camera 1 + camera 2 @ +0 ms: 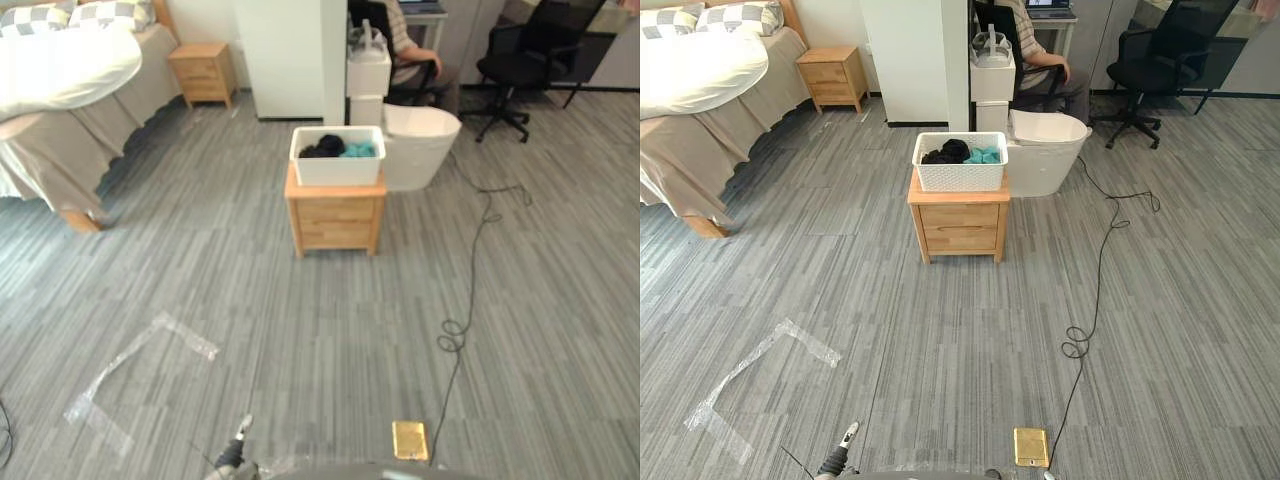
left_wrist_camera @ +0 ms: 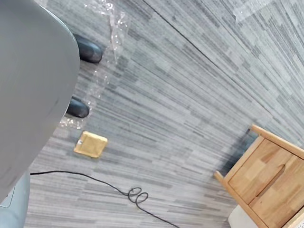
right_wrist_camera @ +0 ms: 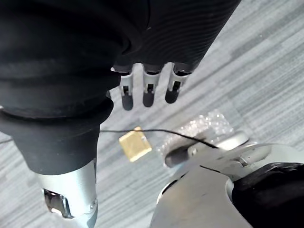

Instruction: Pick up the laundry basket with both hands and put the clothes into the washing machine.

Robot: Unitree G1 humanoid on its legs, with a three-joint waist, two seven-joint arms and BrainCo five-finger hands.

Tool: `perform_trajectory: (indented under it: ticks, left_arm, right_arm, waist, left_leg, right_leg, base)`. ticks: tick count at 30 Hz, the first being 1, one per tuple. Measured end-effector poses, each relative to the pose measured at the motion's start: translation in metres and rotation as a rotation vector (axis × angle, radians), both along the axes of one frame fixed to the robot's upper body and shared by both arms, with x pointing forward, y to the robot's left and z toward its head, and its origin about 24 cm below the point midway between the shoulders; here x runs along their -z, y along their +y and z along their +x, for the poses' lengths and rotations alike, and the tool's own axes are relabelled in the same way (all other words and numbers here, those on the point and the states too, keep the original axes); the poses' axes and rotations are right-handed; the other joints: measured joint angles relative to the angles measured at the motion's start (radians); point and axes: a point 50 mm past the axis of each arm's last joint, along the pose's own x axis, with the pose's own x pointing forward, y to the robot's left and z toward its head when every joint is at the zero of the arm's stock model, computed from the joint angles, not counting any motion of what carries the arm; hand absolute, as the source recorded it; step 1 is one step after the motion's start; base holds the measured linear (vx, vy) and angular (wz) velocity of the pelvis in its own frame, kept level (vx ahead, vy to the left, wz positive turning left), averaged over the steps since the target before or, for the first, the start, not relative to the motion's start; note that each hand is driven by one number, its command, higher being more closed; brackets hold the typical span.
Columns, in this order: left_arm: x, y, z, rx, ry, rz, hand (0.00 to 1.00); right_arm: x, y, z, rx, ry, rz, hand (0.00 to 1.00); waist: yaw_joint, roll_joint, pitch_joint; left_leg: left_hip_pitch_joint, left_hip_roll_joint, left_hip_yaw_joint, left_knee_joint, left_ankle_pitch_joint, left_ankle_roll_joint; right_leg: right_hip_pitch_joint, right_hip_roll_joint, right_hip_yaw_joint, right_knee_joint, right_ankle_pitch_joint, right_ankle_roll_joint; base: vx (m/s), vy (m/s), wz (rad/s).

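My right hand (image 3: 148,89) is just hanging above the grey floor (image 3: 266,71), fingers loose and pretty much straight, nothing in it. The white laundry basket (image 1: 960,175) is well ahead of me on top of a wooden nightstand (image 1: 959,226), covering it nearly edge to edge. Inside, black clothes (image 1: 945,152) lie toward the left, teal clothes (image 1: 986,156) toward the right.

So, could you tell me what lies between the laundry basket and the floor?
A wooden nightstand carries the laundry basket above the floor, in both eye views.
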Motion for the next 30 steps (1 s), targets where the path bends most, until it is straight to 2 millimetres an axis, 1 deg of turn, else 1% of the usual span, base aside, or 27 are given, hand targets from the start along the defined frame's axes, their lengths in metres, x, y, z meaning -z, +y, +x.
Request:
perform_trajectory:
  ticks: [12, 17, 30]
  left_arm:
    - [-0.0002, -0.0030, 0.0013, 0.042, -0.019, -0.017, 0.00]
    - [-0.0002, -0.0027, 0.0012, 0.037, -0.019, -0.019, 0.00]
    - [0.0000, -0.0018, 0.0030, 0.038, -0.014, -0.015, 0.00]
  right_arm:
    - [-0.0003, -0.0004, 0.0010, 0.015, -0.012, 0.005, 0.00]
    - [-0.0002, -0.0003, 0.0010, 0.015, -0.012, 0.005, 0.00]
    - [-0.0003, 0.0002, 0.0030, 0.014, -0.016, 0.006, 0.00]
  waist:
    - [0.003, -0.004, 0.006]
    - [0.003, -0.005, 0.007]
    - [0.004, -0.011, 0.017]
  left_leg:
    - [0.002, 0.006, 0.002, 0.003, 0.000, 0.000]
    - [0.003, 0.007, 0.002, 0.000, 0.000, 0.000]
    - [0.018, 0.006, 0.004, -0.012, 0.000, 0.000]
  right_leg:
    - [0.004, 0.005, -0.002, -0.001, -0.002, 0.002]
    - [0.003, 0.006, -0.001, -0.001, 0.002, -0.003]
    - [0.011, 0.006, -0.001, -0.002, 0.001, -0.001]
  base:
    - [-0.04, 0.003, 0.00]
    - [0.00, 0.000, 0.00]
    - [0.00, 0.000, 0.00]
